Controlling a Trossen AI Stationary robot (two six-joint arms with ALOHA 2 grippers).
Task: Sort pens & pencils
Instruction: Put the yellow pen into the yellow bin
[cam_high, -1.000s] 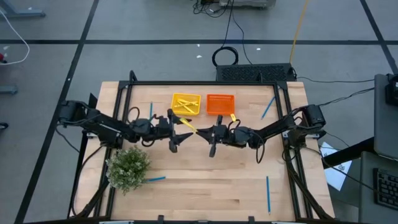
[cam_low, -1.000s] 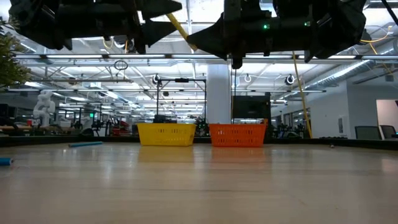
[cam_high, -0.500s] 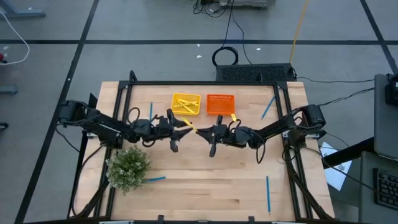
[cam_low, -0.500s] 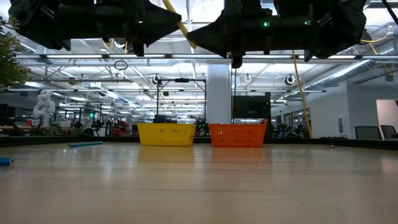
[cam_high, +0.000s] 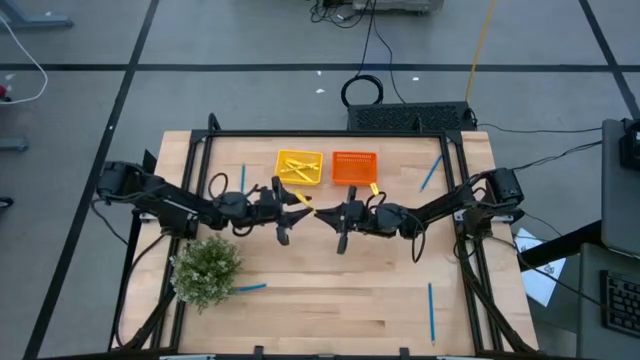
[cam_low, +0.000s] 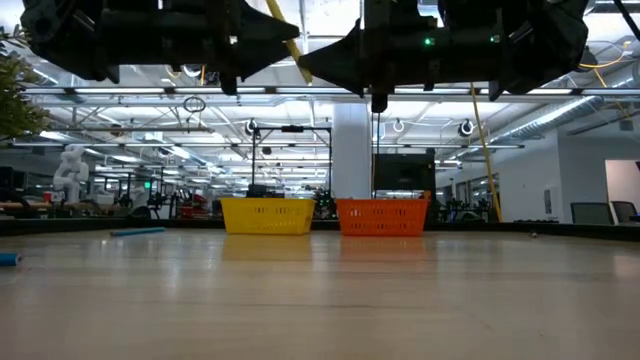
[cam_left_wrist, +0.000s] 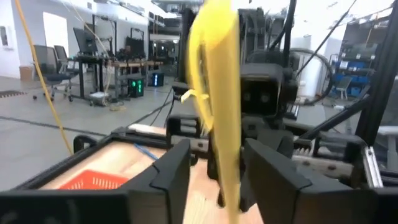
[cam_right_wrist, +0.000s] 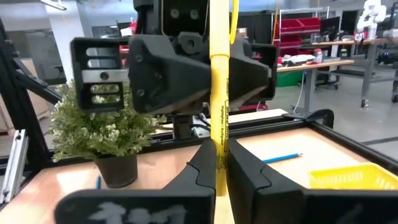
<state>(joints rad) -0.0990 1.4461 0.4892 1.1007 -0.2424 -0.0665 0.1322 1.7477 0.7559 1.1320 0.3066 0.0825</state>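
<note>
The yellow pen (cam_right_wrist: 219, 112) sits between my two grippers, up in the air above the middle of the table, in front of the yellow tray (cam_high: 299, 167) and the orange tray (cam_high: 354, 167). My right gripper (cam_right_wrist: 217, 163) is clamped on it — fingers together around the lower shaft, the pen standing up out of them. My left gripper (cam_left_wrist: 214, 163) faces it from the other side; the pen runs between its fingers (cam_left_wrist: 171, 168), which look slightly apart, though from here I cannot tell whether they bear on it.

Further off from the grippers lie blue pencils (cam_high: 431, 311) — one near the right-hand front of the table, another by the far right corner, one behind the left gripper, and one beside the plant (cam_high: 207, 268) under the left arm. More yellow sticks lie in the yellow tray.
</note>
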